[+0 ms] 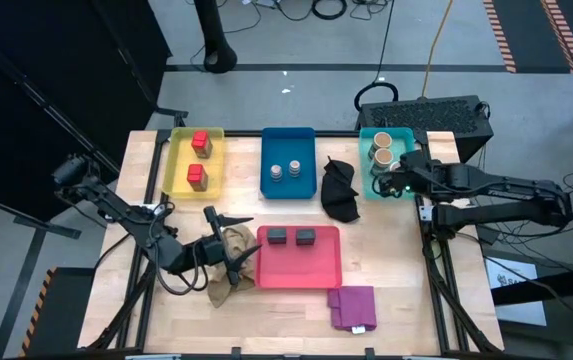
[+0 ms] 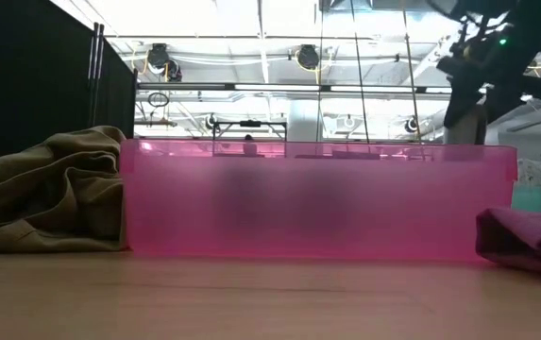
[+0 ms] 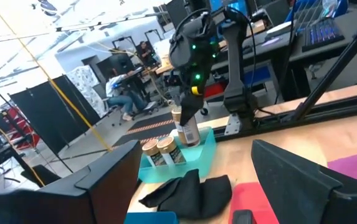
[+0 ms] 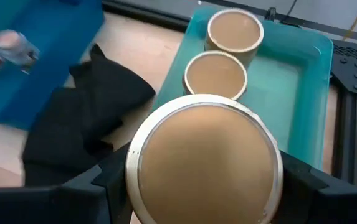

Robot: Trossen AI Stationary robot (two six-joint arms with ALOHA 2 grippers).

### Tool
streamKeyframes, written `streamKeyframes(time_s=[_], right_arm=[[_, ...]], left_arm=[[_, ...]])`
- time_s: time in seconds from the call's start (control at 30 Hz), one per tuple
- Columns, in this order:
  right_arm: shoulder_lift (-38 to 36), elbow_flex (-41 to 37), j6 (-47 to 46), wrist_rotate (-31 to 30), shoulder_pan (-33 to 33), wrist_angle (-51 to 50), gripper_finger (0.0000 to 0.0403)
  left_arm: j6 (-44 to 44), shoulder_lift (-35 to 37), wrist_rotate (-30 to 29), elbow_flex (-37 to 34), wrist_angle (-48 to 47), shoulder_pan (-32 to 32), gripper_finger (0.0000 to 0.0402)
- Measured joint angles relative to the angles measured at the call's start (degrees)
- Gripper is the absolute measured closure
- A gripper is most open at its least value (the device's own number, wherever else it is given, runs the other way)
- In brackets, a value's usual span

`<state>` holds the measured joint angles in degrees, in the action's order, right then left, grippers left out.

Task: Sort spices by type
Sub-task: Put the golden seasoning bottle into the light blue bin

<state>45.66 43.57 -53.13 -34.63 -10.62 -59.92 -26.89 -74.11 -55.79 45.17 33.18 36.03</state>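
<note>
Here the right gripper (image 4: pixel 204 186) has its fingers clamped on a tan jar (image 4: pixel 204 163), held upright, long axis vertical, over the near end of the teal tray (image 4: pixel 293 84). Two matching jars (image 4: pixel 216 74) stand just beyond the fingers, leaving bare tray floor directly below. The left gripper (image 1: pixel 234 247), fingers apart and empty, waits over the beige cloth (image 1: pixel 228 272) on the wooden tabletop (image 1: pixel 406 290), well apart.
</note>
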Motion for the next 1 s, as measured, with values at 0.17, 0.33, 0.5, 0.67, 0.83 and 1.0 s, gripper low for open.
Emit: streamKeyframes(time_s=[0.17, 0.33, 0.5, 0.67, 0.83, 1.0], right_arm=[[4.4, 0.0, 0.7, 1.6, -1.0, 0.0, 0.0158], [7.5, 0.0, 0.9, 1.3, -1.0, 0.9, 0.0158], [8.8, 0.0, 1.8, 1.5, -1.2, 1.9, 0.0158], [8.9, 0.0, 4.1, 2.8, -3.5, 2.1, 0.0158], [8.9, -0.4, 8.4, 7.2, -6.6, 5.0, 0.0158], [8.9, -2.8, 11.7, 9.3, -9.4, 9.7, 0.0158]], left_arm=[[-0.2, 0.0, 0.0, 0.0, 0.0, 0.0, 0.0091], [-0.4, 0.0, 0.0, 0.0, -1.2, 0.0, 0.0091], [-0.4, 0.0, 0.0, 0.0, -2.1, 0.0, 0.0091], [-0.4, 0.0, 0.0, 0.0, -2.1, 0.0, 0.0091], [-0.4, 0.0, 0.0, 0.0, -2.2, 0.0, 0.0091], [-0.3, 0.0, 0.0, 0.0, -2.2, 0.0, 0.0091]])
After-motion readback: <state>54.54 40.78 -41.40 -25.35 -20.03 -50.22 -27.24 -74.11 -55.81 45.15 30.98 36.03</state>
